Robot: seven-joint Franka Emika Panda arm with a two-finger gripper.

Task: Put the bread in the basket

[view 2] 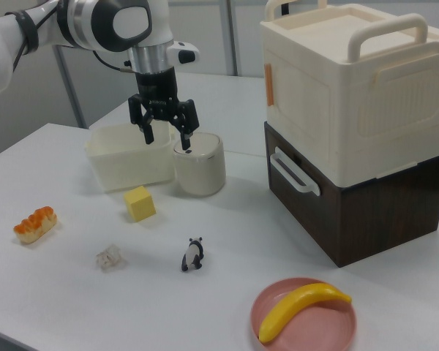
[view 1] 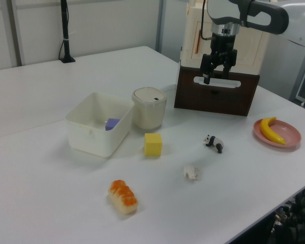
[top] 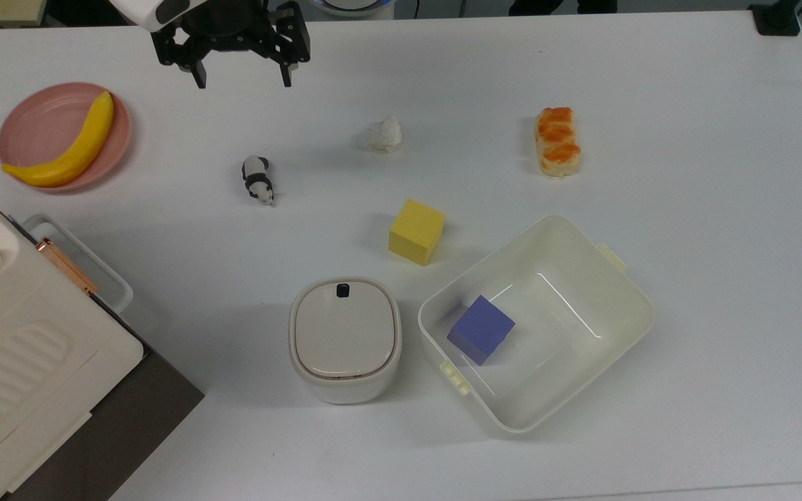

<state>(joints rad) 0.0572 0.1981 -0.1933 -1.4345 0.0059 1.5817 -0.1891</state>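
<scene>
The end effector [top: 241, 75] hangs released and empty, high above the tabletop [top: 686, 390], well apart from the basket [top: 634, 278]. The bread [top: 558, 141] lies flat on the tabletop, outside the basket and a little way beyond its far rim in the top view, with nothing touching it.

From here I'd worry most about the long reach. The end effector has to cross toward the basket past a panda figure [top: 258, 179], a white wad [top: 384, 135] and a yellow cube [top: 416, 231], the cube standing nearest the basket, so a low sweep could knock any of them. The loaf's bumpy glazed top looks slippery; a grip across the wrong axis might squirt it away. A purple block [top: 481, 329] already sits inside the basket, so the bread could land tilted on it.

The arm's upper links run out of frame in every view, and the basket's interior is partly hidden behind its near wall in the right view.
</scene>
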